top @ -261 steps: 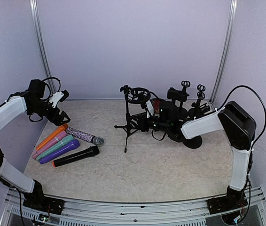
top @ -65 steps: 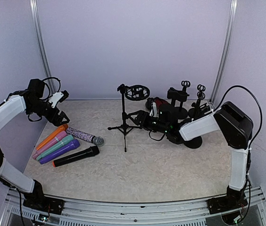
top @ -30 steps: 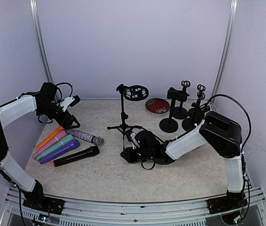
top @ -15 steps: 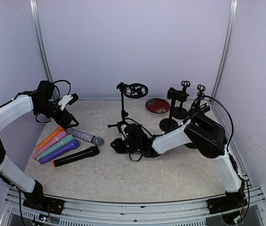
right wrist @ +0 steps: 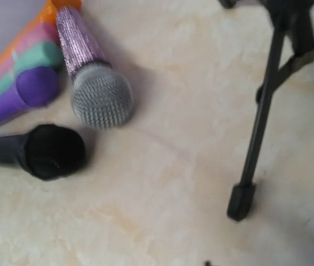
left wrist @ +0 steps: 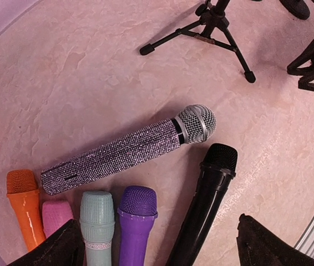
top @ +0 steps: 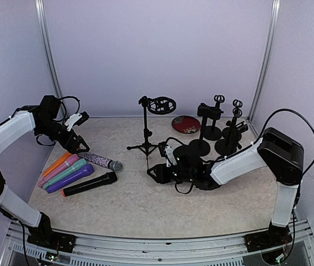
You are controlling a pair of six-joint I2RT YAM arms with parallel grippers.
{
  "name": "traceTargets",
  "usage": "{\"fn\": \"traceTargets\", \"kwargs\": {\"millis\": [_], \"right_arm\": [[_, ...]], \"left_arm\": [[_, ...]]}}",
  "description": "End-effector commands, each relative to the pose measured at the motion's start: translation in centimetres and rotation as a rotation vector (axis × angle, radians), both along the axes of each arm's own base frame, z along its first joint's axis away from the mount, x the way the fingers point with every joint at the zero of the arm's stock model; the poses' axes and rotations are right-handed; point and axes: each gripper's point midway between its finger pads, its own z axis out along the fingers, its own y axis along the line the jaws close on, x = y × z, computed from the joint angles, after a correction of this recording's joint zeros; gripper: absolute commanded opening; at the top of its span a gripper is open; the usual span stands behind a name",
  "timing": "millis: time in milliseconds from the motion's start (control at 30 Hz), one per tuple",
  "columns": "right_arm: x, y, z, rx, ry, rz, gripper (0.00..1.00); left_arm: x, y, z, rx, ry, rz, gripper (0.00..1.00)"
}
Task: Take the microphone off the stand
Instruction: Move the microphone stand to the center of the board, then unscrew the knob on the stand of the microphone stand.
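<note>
The black tripod stand (top: 146, 136) is upright at mid-table, and I see no microphone in its ring holder (top: 161, 105). Several microphones lie in a row at the left, among them a glitter one (left wrist: 123, 152) and a black one (left wrist: 207, 194). My left gripper (top: 74, 137) hovers over that row, wide open and empty (left wrist: 160, 235). My right gripper (top: 154, 173) is low over the table by the tripod's front leg (right wrist: 259, 111). In the left wrist view its two dark fingers (left wrist: 312, 55) stand apart with nothing between them. The right wrist view shows almost nothing of them.
A red plate (top: 186, 123) sits at the back. Black desk stands (top: 208, 130) with clips (top: 233, 132) are grouped at the back right, beside my right arm. Orange, pink, teal and purple microphones (top: 71, 178) lie close together near the left wall.
My right gripper has slid back to the right along the table, away from the microphone row. My left gripper has shifted slightly left and stays open.
</note>
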Motion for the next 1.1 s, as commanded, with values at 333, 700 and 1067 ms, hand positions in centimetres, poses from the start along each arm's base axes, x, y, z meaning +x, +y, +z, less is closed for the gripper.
{"fn": "traceTargets", "kwargs": {"millis": [333, 700, 1067], "right_arm": [[3.1, -0.5, -6.8, -0.187, 0.115, -0.112, 0.18], [6.0, 5.7, -6.2, -0.169, 0.138, -0.131, 0.19], [3.9, -1.2, -2.1, -0.13, 0.1, -0.239, 0.4]], "left_arm": [[1.7, -2.9, -0.1, -0.085, -0.057, -0.097, 0.9], [1.2, -0.2, -3.0, -0.075, -0.04, -0.075, 0.9], [-2.0, 1.8, -2.6, -0.026, -0.004, -0.048, 0.94]]}}
